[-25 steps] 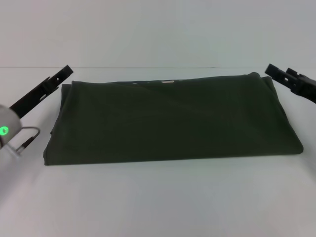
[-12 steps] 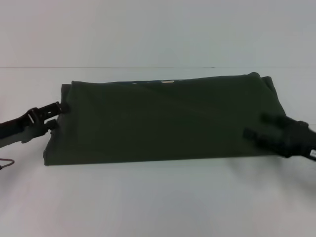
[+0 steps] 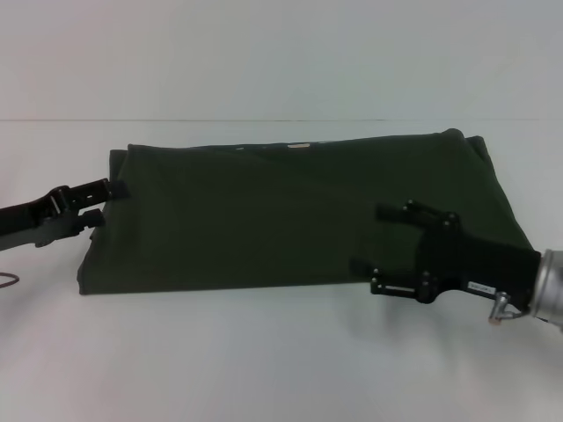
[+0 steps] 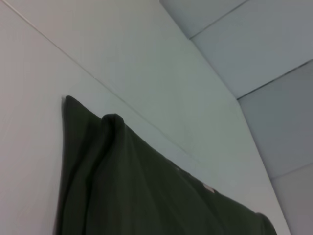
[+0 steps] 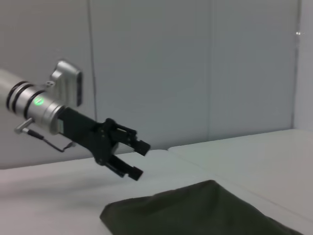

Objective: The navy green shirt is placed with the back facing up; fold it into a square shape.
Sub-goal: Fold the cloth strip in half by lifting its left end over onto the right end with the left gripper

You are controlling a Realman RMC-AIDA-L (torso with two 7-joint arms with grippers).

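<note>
The right gripper (image 3: 374,251) was found over the near right part of the navy green shirt (image 3: 290,211), its two black fingers (image 3: 396,213) spread wide and pointing toward the robot's left. One finger lay over the cloth and the other sat at the near hem; contact with the fabric could not be confirmed from the head view. Behind the fingers, the black body ran back to a silver wrist collar (image 3: 550,290) at the frame's right edge.

The left gripper (image 3: 98,202) stood at the left edge of the shirt, its fingers parted, with the upper tip at or just touching the fabric's side edge (whether any cloth lay between them could not be told). In the right wrist view the same gripper (image 5: 131,157) was seen farther off with fingers apart, above and just beyond the shirt's corner (image 5: 195,210), and a green light (image 5: 38,101) was lit on its silver wrist.

The shirt lay flat on the white table (image 3: 264,360) as a wide, dark olive band, already folded, longer from left to right than from front to back. A small pale tag (image 3: 297,146) showed at its far edge. In the left wrist view the cloth (image 4: 137,191) showed soft ridges near one corner.
</note>
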